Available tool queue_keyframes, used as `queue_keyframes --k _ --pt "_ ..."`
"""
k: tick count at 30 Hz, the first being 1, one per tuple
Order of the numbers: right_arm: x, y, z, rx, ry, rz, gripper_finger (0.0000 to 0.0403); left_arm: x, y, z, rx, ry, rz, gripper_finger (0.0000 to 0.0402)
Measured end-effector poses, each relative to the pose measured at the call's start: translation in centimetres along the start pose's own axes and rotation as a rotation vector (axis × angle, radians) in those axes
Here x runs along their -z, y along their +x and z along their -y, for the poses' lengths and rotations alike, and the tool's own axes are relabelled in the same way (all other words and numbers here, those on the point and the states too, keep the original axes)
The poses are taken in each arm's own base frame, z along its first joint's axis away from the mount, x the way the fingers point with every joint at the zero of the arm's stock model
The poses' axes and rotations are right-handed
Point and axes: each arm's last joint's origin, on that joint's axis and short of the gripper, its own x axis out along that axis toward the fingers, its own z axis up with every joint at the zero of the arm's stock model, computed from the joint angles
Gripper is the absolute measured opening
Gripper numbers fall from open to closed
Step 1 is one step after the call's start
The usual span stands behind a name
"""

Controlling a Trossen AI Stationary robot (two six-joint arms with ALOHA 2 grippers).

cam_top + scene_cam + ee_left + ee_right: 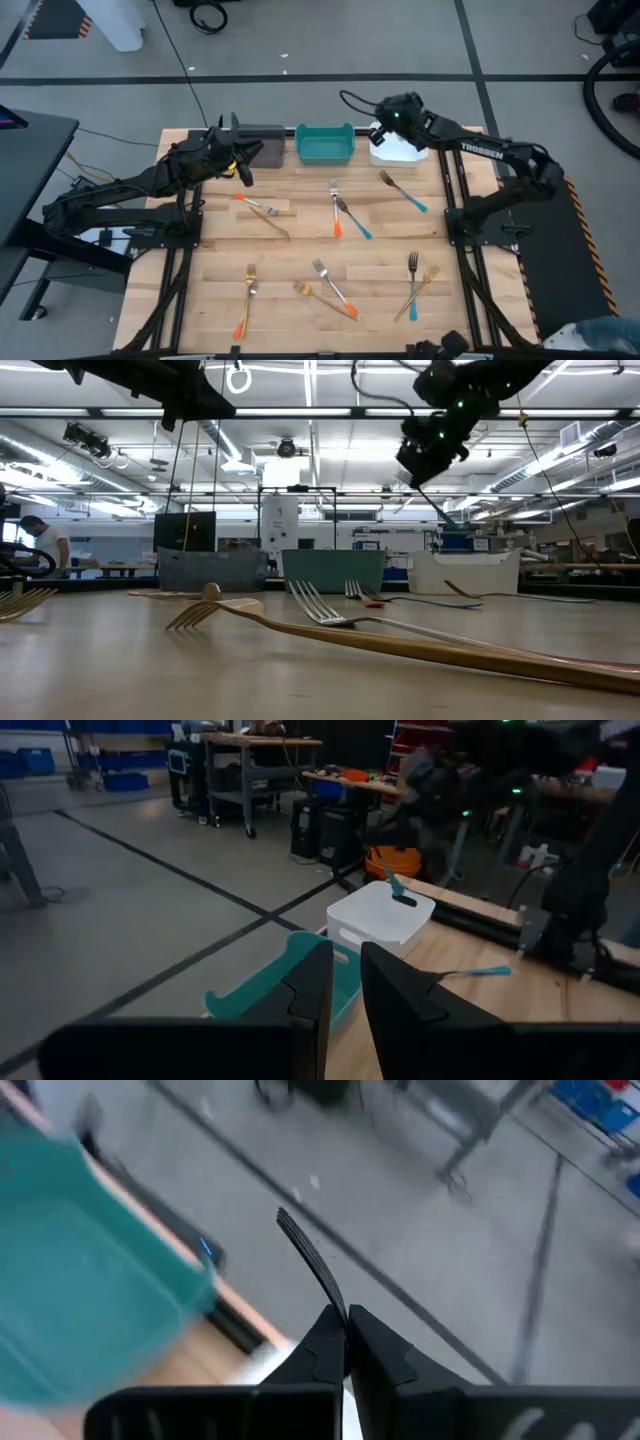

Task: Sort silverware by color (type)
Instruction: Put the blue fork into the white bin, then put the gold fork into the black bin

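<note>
My right gripper [385, 124] hangs above the white bin [404, 153] at the table's far edge, shut on a blue-handled fork [396, 886]. Its tines [300, 1245] stick out past the fingers in the right wrist view. My left gripper [240, 158] hovers by the grey bin [268, 140] at the far left. Its fingers [318, 988] stand a narrow gap apart with nothing between them. Several forks lie flat on the table: orange-handled [337, 216], blue-handled [405, 192] and gold [310, 290]. My right gripper pinches the fork's metal stem [338, 1306] just below the tines, between its two fingers, which lie across the fork. The fork is lifted clear. Its blue handle [399, 890] slants down toward the white bin [385, 915], and the tines point away from it.
A teal bin [325, 145] stands between the grey and white bins along the far edge. Forks are scattered over the middle and near half of the table, some crossing each other [348, 218]. In the low view a gold fork [300, 628] lies close in front.
</note>
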Motion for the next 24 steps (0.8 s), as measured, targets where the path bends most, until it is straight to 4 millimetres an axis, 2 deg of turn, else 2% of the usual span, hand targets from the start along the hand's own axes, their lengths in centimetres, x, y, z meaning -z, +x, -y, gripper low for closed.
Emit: queue_keyframes --k 3,6,9,15,20,24 --pt "1.1 1.1 0.8 0.016 -0.051 -0.104 0.0016 0.0 0.0 0.0 0.000 0.005 0.000 0.0064" --pt "2.2 2.2 1.2 -0.045 -0.062 -0.191 0.0024 0.0 0.0 0.0 0.000 0.012 0.000 0.0064" --pt "3.1 3.3 1.3 -0.087 -0.071 -0.257 0.0031 0.0 0.0 0.0 0.000 0.013 0.000 0.0064" --pt "4.1 5.1 1.2 -0.059 -0.147 -0.331 0.0053 0.0 0.0 -0.1 -0.028 0.017 0.002 0.0064" --pt "4.6 5.6 1.2 -0.043 -0.173 -0.366 0.0076 0.2 0.3 0.0 -0.036 0.011 -0.013 0.0064" --pt "4.4 5.1 1.8 0.075 -0.189 -0.370 0.0088 0.8 1.1 0.1 -0.055 0.021 -0.051 0.0064"
